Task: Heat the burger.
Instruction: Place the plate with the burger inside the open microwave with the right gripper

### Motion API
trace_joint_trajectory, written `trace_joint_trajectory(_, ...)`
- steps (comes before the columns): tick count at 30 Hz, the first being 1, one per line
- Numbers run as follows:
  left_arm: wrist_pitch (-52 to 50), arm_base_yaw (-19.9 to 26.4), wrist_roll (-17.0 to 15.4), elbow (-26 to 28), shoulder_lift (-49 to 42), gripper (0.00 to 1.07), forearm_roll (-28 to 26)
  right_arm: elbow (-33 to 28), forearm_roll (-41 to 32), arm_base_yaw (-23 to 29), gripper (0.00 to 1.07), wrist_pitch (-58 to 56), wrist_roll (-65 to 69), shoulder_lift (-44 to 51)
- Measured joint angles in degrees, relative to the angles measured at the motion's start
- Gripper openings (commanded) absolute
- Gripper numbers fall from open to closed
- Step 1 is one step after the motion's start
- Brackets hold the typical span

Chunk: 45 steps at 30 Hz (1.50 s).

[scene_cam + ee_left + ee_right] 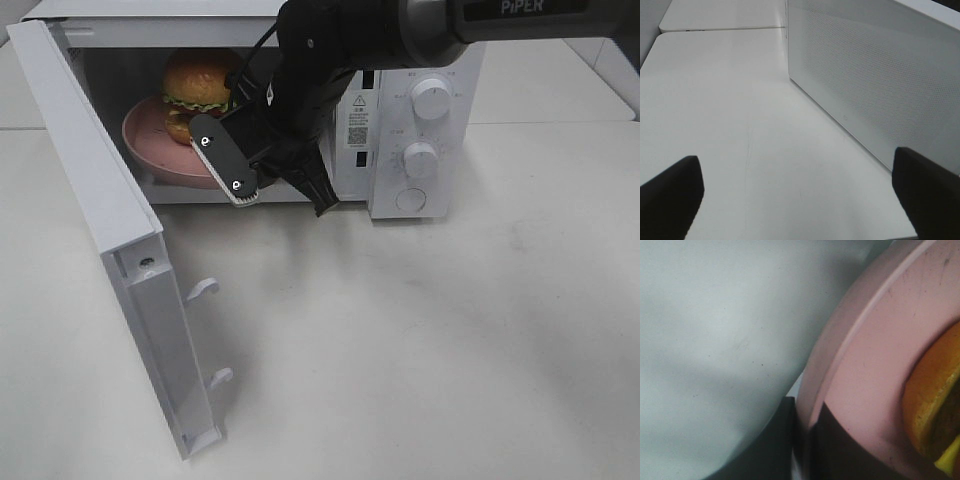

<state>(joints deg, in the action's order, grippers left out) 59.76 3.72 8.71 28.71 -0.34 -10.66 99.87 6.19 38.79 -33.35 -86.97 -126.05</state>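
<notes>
Right gripper (804, 450) is clamped on the near rim of the pink plate (145, 140), which carries the burger (198, 85) inside the open microwave (430, 60). Left gripper (800, 200) stands with jaws apart, empty, near a white perforated panel (875, 65). Recommended: seat the plate flat and fully inside, release, then retreat straight to the near side, clear of the door (110, 210), without dragging the plate.

High camera looks down on the open microwave (470, 150) and tabletop (420, 350); left wrist camera skims that tabletop beside the microwave; right wrist camera sits tight against the pink plate (865, 365) inside.
</notes>
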Motion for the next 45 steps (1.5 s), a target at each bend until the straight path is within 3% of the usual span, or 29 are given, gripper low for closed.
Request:
trace_joint_trajectory(24, 0.0, 0.0, 0.0, 0.0, 0.0, 0.96, 0.0, 19.77, 3.44, -0.06, 0.0, -6.13, 3.15, -12.61)
trace_joint_trajectory(36, 0.0, 0.0, 0.0, 0.0, 0.0, 0.96, 0.0, 25.5, 4.41, -0.4, 0.03, -6.02, 5.56, -16.96)
trace_joint_trajectory(45, 0.0, 0.0, 0.0, 0.0, 0.0, 0.96, 0.0, 26.18, 5.04, -1.66, 0.06, -6.02, 7.33, -17.3)
